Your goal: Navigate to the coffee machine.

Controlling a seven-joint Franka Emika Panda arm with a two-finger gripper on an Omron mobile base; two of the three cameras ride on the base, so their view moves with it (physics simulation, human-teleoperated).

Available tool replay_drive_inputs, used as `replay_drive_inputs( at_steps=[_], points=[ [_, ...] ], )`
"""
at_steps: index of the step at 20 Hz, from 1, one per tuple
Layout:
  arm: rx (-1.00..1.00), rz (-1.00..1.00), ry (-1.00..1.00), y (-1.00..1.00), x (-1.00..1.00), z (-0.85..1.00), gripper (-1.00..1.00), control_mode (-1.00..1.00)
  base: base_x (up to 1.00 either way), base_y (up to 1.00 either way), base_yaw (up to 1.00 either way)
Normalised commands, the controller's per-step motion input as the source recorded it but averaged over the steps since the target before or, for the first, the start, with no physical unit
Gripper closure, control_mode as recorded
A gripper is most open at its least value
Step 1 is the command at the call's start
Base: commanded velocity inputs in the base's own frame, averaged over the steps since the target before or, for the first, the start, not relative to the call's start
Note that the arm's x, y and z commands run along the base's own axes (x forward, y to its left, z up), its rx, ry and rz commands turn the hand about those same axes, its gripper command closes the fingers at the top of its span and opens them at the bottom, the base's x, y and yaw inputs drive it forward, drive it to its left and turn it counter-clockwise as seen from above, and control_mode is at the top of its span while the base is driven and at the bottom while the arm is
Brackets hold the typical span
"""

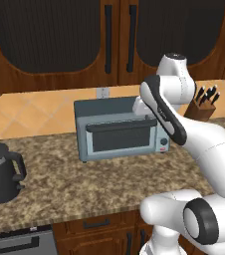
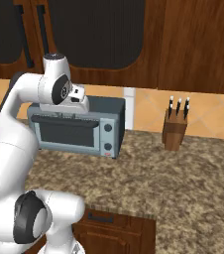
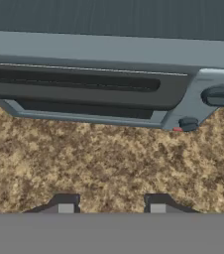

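The coffee machine is out of view. My arm is folded up above the counter, with the hand held over the front of a grey-blue toaster oven (image 1: 117,128). In the hand view my gripper (image 3: 111,204) looks down at the oven's door and knobs and at the speckled counter (image 3: 109,163). Its two fingertips (image 3: 66,203) stand wide apart with nothing between them.
A rounded black jug with a handle (image 1: 2,172) stands at the left of the brown granite counter (image 1: 59,189). A wooden knife block (image 2: 175,129) sits to the right of the toaster oven (image 2: 77,126). Dark wood cabinets hang above, with drawers below the counter edge.
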Motion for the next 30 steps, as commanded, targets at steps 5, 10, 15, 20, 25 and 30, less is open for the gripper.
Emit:
replay_drive_inputs(
  at_steps=[5,10,15,20,25,30],
  points=[
    [0.0,0.0,0.0,0.0,0.0,0.0,-1.0,1.0,-0.14,0.0,0.0],
    [0.0,0.0,0.0,0.0,0.0,0.0,-1.0,1.0,-0.74,0.0,0.0],
    [0.0,0.0,0.0,0.0,0.0,0.0,-1.0,1.0,-0.09,0.02,0.0],
    [0.0,0.0,0.0,0.0,0.0,0.0,-1.0,1.0,-0.59,0.78,0.52],
    [0.0,0.0,0.0,0.0,0.0,0.0,-1.0,1.0,-0.24,1.0,0.8],
    [0.0,0.0,0.0,0.0,0.0,0.0,-1.0,1.0,-0.08,0.96,0.85]
  ],
)
